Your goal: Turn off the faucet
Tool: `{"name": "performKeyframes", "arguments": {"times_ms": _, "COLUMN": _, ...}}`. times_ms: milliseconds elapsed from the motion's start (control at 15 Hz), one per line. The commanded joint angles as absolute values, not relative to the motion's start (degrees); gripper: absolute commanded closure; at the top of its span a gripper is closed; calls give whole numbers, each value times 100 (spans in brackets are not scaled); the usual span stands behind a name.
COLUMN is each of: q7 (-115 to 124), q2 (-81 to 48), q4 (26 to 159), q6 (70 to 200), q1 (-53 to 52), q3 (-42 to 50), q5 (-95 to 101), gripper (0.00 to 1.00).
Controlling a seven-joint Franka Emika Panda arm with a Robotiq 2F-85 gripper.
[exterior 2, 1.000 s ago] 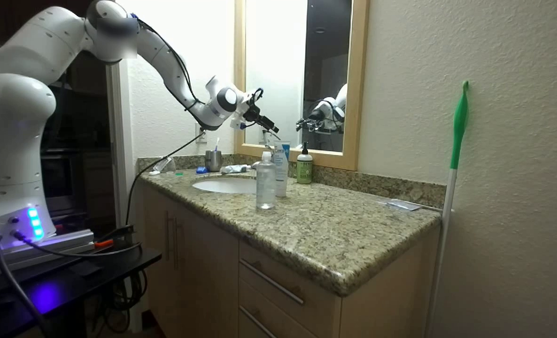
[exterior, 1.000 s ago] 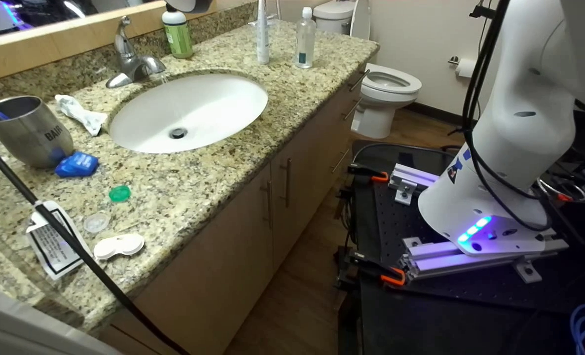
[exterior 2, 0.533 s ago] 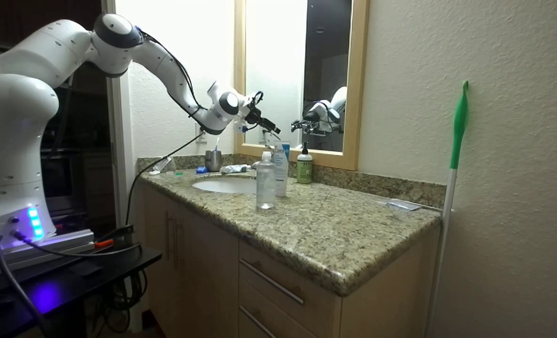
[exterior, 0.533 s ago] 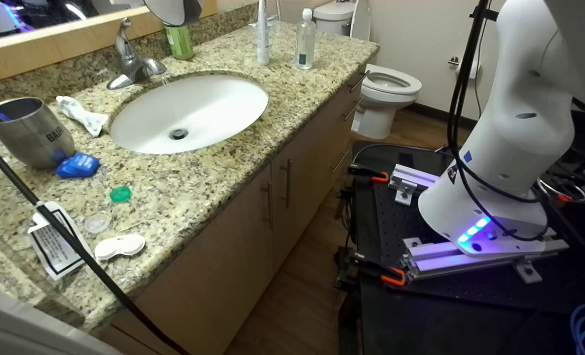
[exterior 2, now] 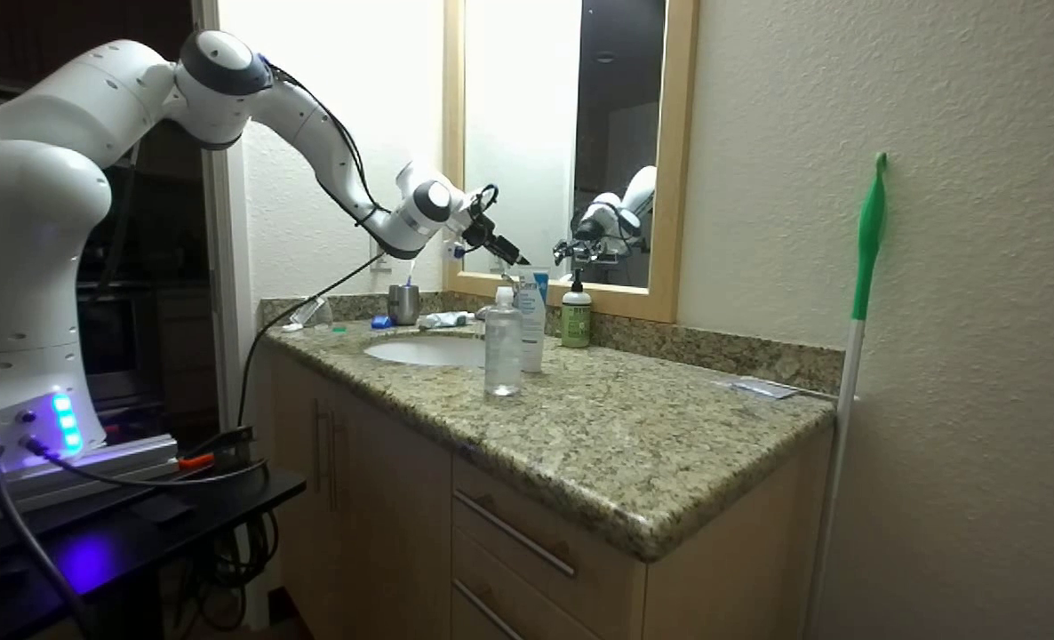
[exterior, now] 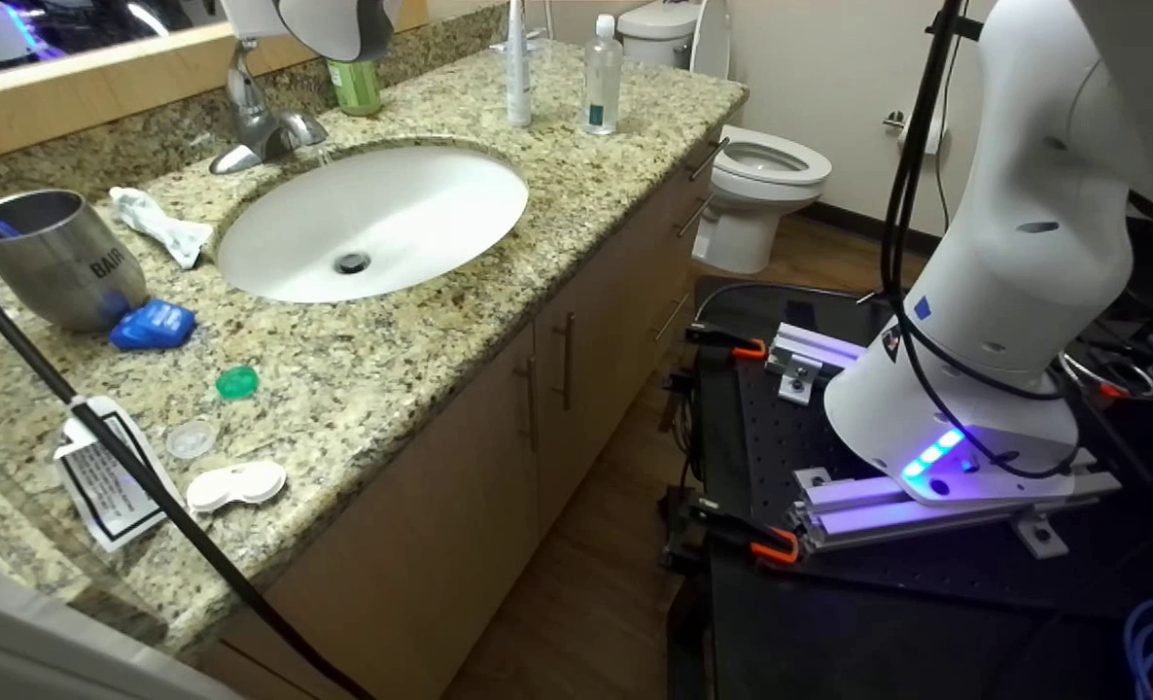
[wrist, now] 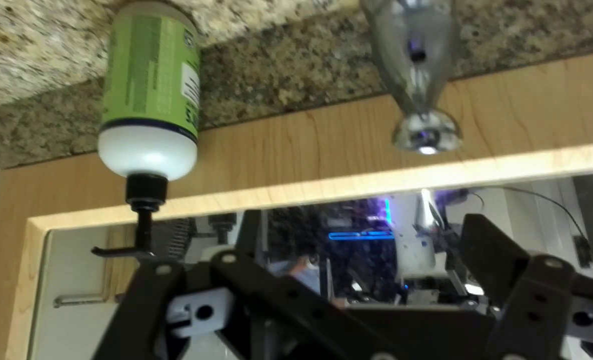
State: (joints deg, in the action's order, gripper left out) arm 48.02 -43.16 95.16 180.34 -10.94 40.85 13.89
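Wrist view, upside down: black Robotiq gripper (wrist: 362, 225) across the bottom, two fingers spread wide. Above it, the chrome faucet (wrist: 414, 55), upper right, and a green soap pump bottle (wrist: 149, 85), upper left. In an exterior view, the faucet (exterior: 267, 131) stands upper left, beside the white oval sink (exterior: 421, 214).

Shiny silver curved metal faucet (exterior: 263, 128); plain white oval basin (exterior: 431, 206). Polished stone countertop (exterior 2: 607, 444), speckled beige, brown and grey. Rounded pump soap bottle (wrist: 149, 85): green label, dark blue band, white shoulder, black pump. Black two-fingered gripper (wrist: 364, 232) with light grey plates. Straight-edged wooden mirror frame (wrist: 286, 150), pale tan with streaked grain. Tapered silver metal cup (exterior: 63, 264) with dark lettering.
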Motion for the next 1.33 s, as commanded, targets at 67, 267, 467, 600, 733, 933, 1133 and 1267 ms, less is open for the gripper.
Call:
{"name": "performKeyframes", "arguments": {"times_ms": 67, "q7": 4729, "q2": -4329, "q4": 9491, "q6": 17582, "q1": -1053, "q3": 3987, "q5": 1390, "gripper": 0}}
{"name": "performKeyframes", "arguments": {"times_ms": 267, "q7": 4735, "q2": -4328, "q4": 9485, "q6": 17601, "q1": -1065, "q3": 3995, "q5": 1389, "gripper": 0}}
{"name": "performKeyframes", "arguments": {"times_ms": 467, "q7": 4592, "q2": -4292, "q4": 9460, "q6": 17320, "q1": -925, "q3": 3776, "q5": 1380, "gripper": 0}}
{"name": "performKeyframes", "arguments": {"times_ms": 600, "q7": 4494, "q2": -4314, "q4": 9463, "q6": 17170, "q1": -793, "q3": 3569, "q5": 1367, "gripper": 0}}
{"name": "performKeyframes", "arguments": {"times_ms": 733, "q7": 4446, "q2": -4287, "q4": 9445, "q6": 17169, "q1": -643, "q3": 3353, "q5": 1340, "gripper": 0}}
{"name": "performKeyframes", "arguments": {"times_ms": 933, "q7": 3959, "q2": -4388, "q4": 9392, "q6": 16992, "q1": -592, "q3": 3252, "q5": 842, "gripper": 0}}
{"name": "performKeyframes", "arguments": {"times_ms": 1133, "q7": 3794, "q2": -4378, "q4": 9233, "q6": 16427, "q1": -465, "q3": 3150, "q5": 533, "gripper": 0}}
{"name": "performKeyframes", "arguments": {"times_ms": 1267, "q7": 3767, "q2": -4266, "q4": 9175, "q6": 16489, "q1": -321, "q3": 3002, "q5": 347, "gripper": 0}}
